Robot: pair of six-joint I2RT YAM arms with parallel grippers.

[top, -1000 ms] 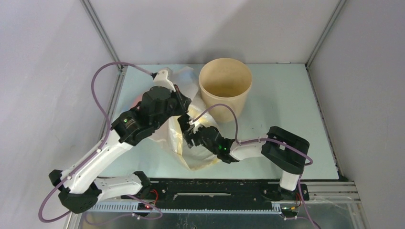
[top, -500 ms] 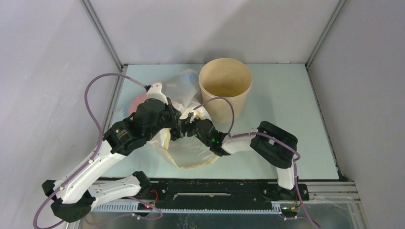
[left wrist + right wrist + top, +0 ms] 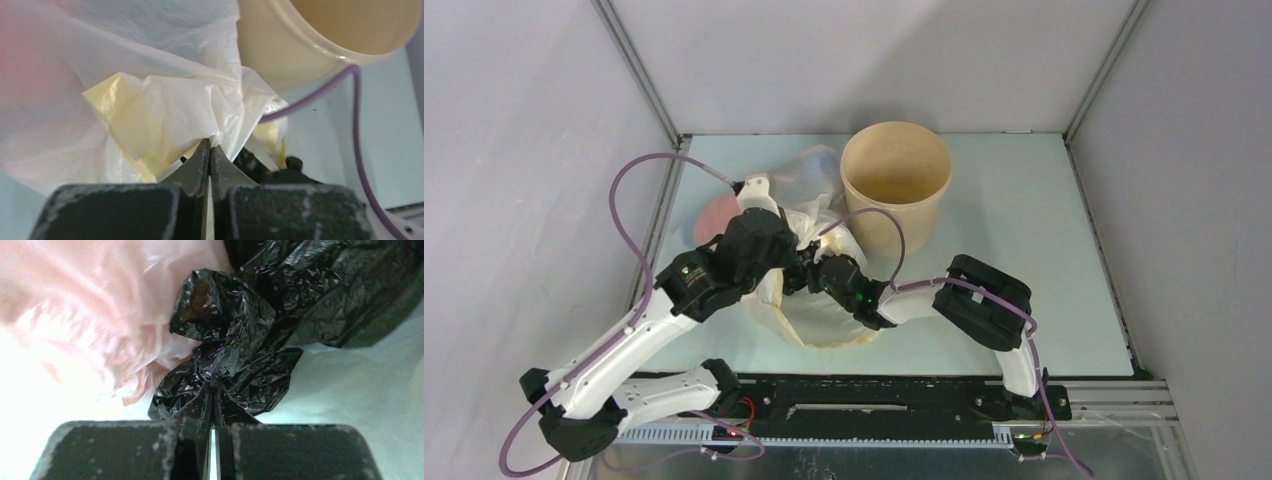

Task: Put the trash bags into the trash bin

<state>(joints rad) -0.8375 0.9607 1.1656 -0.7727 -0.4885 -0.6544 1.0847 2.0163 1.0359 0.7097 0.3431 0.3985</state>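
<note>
From above, both wrists meet at centre-left of the frame over the clear bag (image 3: 824,322), just below and left of the trash bin (image 3: 894,228). The left gripper (image 3: 792,272) and right gripper (image 3: 816,272) sit nearly tip to tip, and what they hold is hidden beneath them here.

My left wrist view shows its jaws clenched on a pale, yellow-tinted fold of the clear bag, with the bin at upper right. I reckon that pinch keeps the clear plastic back.

My right wrist view shows its jaws clamped on a bunched tuft of the black trash bag (image 3: 235,350) at mid-frame. I judge that grip is meant to draw the bag free for the bin.
</note>
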